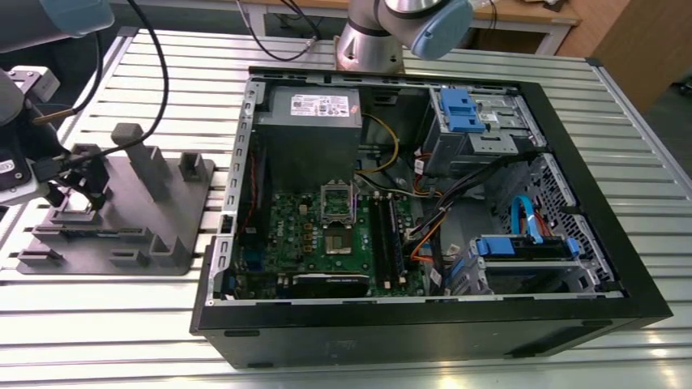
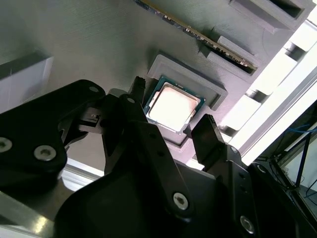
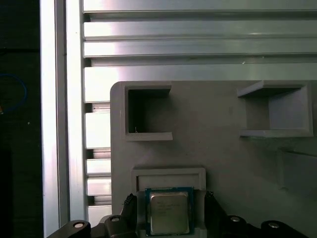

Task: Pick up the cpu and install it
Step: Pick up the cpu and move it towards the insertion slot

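The cpu (image 2: pixel 174 108) is seen lying flat in a raised square pocket of the grey tray (image 1: pixel 162 243), at the exterior view's left, well apart from the open computer case (image 1: pixel 433 316). The gripper (image 2: pixel 172 101) is held over it with its dark fingers (image 2: pixel 208 131) spread wide, one at each side of the chip, and nothing is gripped yet. It is judged that a slip or a tilt could be caused if the fingers are closed off-centre: only thin dark edges are offered, and the pale metal lid looks smooth and glossy. A corner could also be caught on the pocket's matte, finely ribbed plastic wall. The tray is set on a table (image 1: pixel 108 324) of bright aluminium slats.
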{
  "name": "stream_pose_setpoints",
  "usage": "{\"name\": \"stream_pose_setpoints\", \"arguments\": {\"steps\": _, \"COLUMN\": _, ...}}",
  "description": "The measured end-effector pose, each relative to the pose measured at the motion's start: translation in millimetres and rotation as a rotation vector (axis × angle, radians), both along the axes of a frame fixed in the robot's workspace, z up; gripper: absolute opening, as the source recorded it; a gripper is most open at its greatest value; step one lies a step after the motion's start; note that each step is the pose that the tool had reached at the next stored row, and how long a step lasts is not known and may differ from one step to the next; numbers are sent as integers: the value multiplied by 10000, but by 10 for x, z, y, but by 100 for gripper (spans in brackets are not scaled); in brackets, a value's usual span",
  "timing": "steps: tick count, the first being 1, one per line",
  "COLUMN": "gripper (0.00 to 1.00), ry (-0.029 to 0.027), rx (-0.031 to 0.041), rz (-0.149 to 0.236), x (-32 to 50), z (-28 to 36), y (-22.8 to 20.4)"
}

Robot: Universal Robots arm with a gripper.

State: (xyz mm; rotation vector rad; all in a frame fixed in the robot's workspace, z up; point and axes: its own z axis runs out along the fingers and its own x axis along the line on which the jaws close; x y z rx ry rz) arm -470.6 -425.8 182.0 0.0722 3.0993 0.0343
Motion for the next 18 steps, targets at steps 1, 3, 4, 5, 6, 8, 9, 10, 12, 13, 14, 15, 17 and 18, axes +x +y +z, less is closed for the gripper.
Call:
{"name": "stream_pose_setpoints", "arguments": {"steps": 1, "gripper": 65, "ry": -2, "rx": 1, "rz": 1, "x": 0, "z": -3, "y": 0}}
{"name": "stream_pose_setpoints", "arguments": {"steps": 3, "gripper": 65, "ry": -2, "rx": 0, "rz": 2, "x": 1, "z": -3, "y": 0}}
{"name": "stream_pose_setpoints", "arguments": {"steps": 4, "gripper": 65, "ry": -1, "rx": 0, "rz": 2, "x": 1, "z": -3, "y": 0}}
{"name": "stream_pose_setpoints", "arguments": {"steps": 5, "gripper": 65, "ry": -2, "rx": 0, "rz": 3, "x": 1, "z": -3, "y": 0}}
{"name": "stream_pose_setpoints", "arguments": {"steps": 6, "gripper": 65, "ry": -1, "rx": 0, "rz": 3, "x": 0, "z": -3, "y": 0}}
{"name": "stream_pose_setpoints", "arguments": {"steps": 8, "gripper": 65, "ry": -2, "rx": 0, "rz": 4, "x": 1, "z": -3, "y": 0}}
{"name": "stream_pose_setpoints", "arguments": {"steps": 9, "gripper": 65, "ry": -2, "rx": 0, "rz": 4, "x": 1, "z": -3, "y": 0}}
{"name": "stream_pose_setpoints", "arguments": {"steps": 10, "gripper": 63, "ry": -1, "rx": 0, "rz": 4, "x": 1, "z": -3, "y": 0}}
{"name": "stream_pose_setpoints", "arguments": {"steps": 12, "gripper": 56, "ry": -2, "rx": 0, "rz": 5, "x": 1, "z": -3, "y": 0}}
{"name": "stream_pose_setpoints", "arguments": {"steps": 13, "gripper": 56, "ry": -1, "rx": -1, "rz": 5, "x": 1, "z": -3, "y": 0}}
{"name": "stream_pose_setpoints", "arguments": {"steps": 14, "gripper": 56, "ry": -2, "rx": 0, "rz": 6, "x": 1, "z": -3, "y": 0}}
{"name": "stream_pose_setpoints", "arguments": {"steps": 15, "gripper": 56, "ry": -1, "rx": -1, "rz": 6, "x": 1, "z": -3, "y": 0}}
{"name": "stream_pose_setpoints", "arguments": {"steps": 17, "gripper": 55, "ry": -1, "rx": 0, "rz": 7, "x": 1, "z": -3, "y": 0}}
{"name": "stream_pose_setpoints", "arguments": {"steps": 18, "gripper": 55, "ry": -1, "rx": -1, "rz": 7, "x": 1, "z": -3, "y": 0}}
